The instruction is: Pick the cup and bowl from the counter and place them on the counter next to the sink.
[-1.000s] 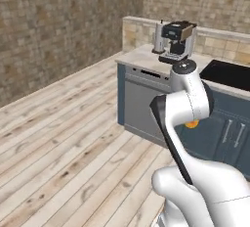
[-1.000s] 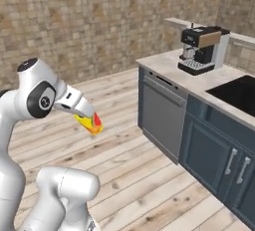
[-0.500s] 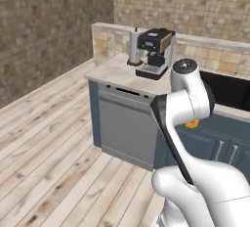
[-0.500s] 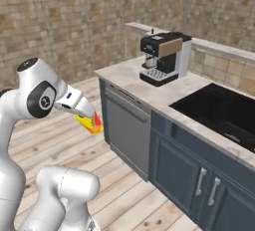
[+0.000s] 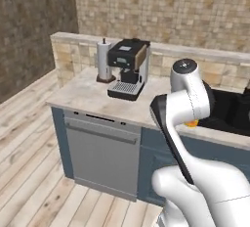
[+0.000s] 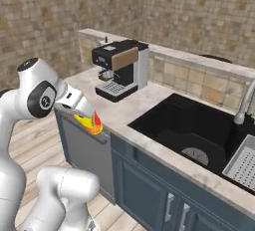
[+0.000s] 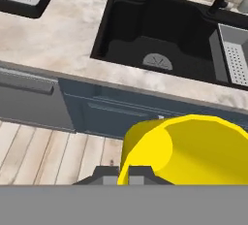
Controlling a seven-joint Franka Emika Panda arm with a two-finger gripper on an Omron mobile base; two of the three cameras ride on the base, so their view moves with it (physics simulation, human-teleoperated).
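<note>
My gripper point(image 6: 85, 117) is shut on the small yellow cup point(image 6: 90, 122) with its orange-red tint, held in the air in front of the counter's point(image 6: 124, 106) front edge. In the hand view the cup point(image 7: 189, 147) looms large between the dark fingertips, over the blue cabinet fronts. A sliver of the cup point(image 5: 192, 123) peeks out behind the arm in the left base view. The black sink point(image 7: 155, 35) lies just beyond, set into the beige counter point(image 7: 58, 35). A grey rack point(image 7: 236, 56) sits inside it, and a slim faucet point(image 6: 244, 106) stands at its far side. The bowl is out of view.
A black coffee machine point(image 6: 119, 68) stands on the counter left of the sink point(image 6: 194, 135). A paper towel roll point(image 5: 103, 59) is beside the same machine point(image 5: 128, 67). A grey dishwasher front point(image 5: 102, 152) sits under the counter point(image 5: 93, 99). Wood floor lies below.
The whole picture has shifted: the base has driven nearer, so counter, coffee machine and sink now stand closer. The arm keeps its pose with the cup still in the shut gripper.
</note>
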